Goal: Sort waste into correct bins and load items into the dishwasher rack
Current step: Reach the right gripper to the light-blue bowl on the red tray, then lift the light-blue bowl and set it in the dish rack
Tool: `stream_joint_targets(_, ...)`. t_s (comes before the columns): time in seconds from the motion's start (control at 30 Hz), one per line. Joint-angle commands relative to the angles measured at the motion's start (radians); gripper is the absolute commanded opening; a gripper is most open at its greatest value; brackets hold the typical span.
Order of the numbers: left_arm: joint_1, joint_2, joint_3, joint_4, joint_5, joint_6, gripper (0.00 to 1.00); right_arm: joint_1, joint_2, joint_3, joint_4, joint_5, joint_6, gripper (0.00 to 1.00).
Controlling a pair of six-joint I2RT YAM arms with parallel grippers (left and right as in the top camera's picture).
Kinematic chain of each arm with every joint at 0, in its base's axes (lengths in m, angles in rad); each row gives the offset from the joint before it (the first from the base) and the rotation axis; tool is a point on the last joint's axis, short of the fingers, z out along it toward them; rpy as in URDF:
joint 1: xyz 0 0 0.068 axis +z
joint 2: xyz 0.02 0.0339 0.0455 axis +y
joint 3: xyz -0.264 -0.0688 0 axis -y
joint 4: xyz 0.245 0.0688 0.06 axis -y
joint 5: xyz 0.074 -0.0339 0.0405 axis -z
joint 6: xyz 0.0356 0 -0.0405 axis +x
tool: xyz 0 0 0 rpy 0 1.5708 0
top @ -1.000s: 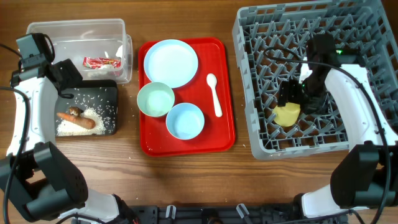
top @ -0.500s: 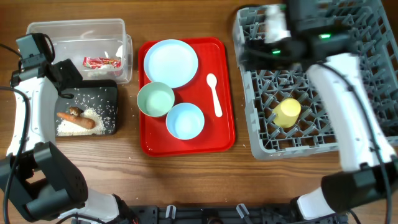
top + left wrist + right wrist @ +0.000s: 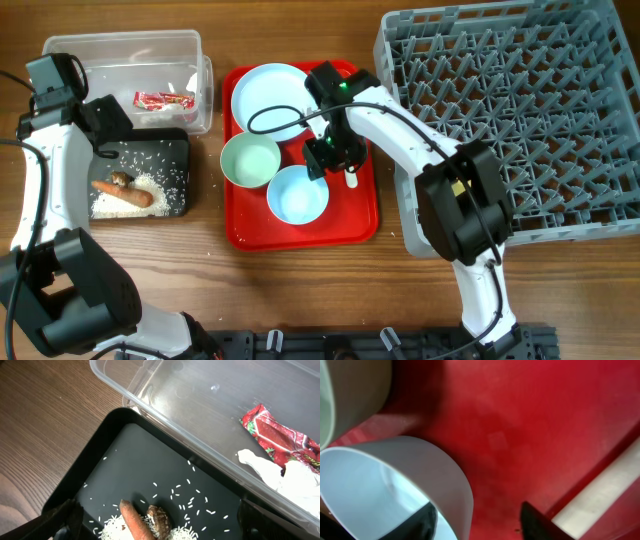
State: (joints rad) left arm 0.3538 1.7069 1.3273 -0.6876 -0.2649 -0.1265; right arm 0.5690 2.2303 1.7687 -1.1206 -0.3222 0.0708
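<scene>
My right gripper (image 3: 322,158) is down on the red tray, open, straddling the rim of the light blue bowl (image 3: 405,475): one finger is inside it and the other finger (image 3: 540,522) stands outside, apart from the wall. The pale green bowl (image 3: 250,160) and light blue plate (image 3: 270,95) lie beside it. The white spoon (image 3: 351,181) is partly under the arm. My left gripper (image 3: 160,527) hangs open over the black tray (image 3: 125,455), above the orange stick (image 3: 137,522), brown lump (image 3: 159,517) and rice (image 3: 177,492). The wrapper (image 3: 272,435) lies in the clear tub (image 3: 120,55).
The grey dishwasher rack (image 3: 560,120) fills the right side, and my right arm crosses its near-left corner. The red tray (image 3: 365,215) sits mid-table between the bins and the rack. Something white (image 3: 270,467) lies next to the wrapper in the tub. Bare wood runs along the front.
The right arm has left the rack, swung left over the red tray and come down at the light blue bowl, its jaws narrowing. The left arm has not moved.
</scene>
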Motion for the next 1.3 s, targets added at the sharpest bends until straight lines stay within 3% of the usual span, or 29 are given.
stream_joint_targets(0.0, 0.003, -0.022, 0.016, 0.003, -0.016, -0.016, 1.0, 0.006, 0.01, 0.003, 0.0, -0.017, -0.031, 0.36)
stream_joint_targets(0.13, 0.003, -0.022, 0.016, 0.003, -0.016, -0.016, 1.0, 0.006, 0.01, 0.003, 0.003, -0.016, -0.037, 0.07)
stream_joint_targets(0.17, 0.004, -0.022, 0.016, 0.003, -0.016, -0.016, 1.0, 0.006, 0.01, 0.003, 0.003, -0.016, -0.037, 0.04)
stream_joint_targets(0.4, 0.003, -0.022, 0.016, 0.003, -0.016, -0.016, 1.0, 0.0, -0.029, 0.008, -0.064, 0.07, -0.013, 0.04)
stream_joint_targets(0.57, 0.003, -0.022, 0.016, 0.003, -0.016, -0.016, 1.0, -0.066, -0.238, 0.045, -0.148, 0.253, 0.018, 0.04)
stream_joint_targets(0.67, 0.003, -0.022, 0.016, 0.003, -0.016, -0.016, 1.0, -0.15, -0.405, 0.045, -0.116, 0.469, 0.108, 0.04)
stream_joint_targets(0.77, 0.003, -0.022, 0.016, 0.003, -0.016, -0.016, 1.0, -0.201, -0.481, 0.045, -0.061, 0.818, 0.318, 0.04)
stream_joint_targets(0.83, 0.003, -0.022, 0.016, 0.003, -0.016, -0.016, 1.0, -0.22, -0.489, 0.045, 0.016, 1.019, 0.365, 0.04)
stream_joint_targets(1.03, 0.003, -0.022, 0.016, 0.003, -0.016, -0.016, 1.0, -0.236, -0.383, 0.013, 0.511, 1.227, 0.1, 0.04)
stream_joint_targets(1.27, 0.003, -0.022, 0.016, 0.003, -0.016, -0.016, 1.0, -0.236, -0.166, 0.013, 0.919, 1.429, -0.309, 0.04)
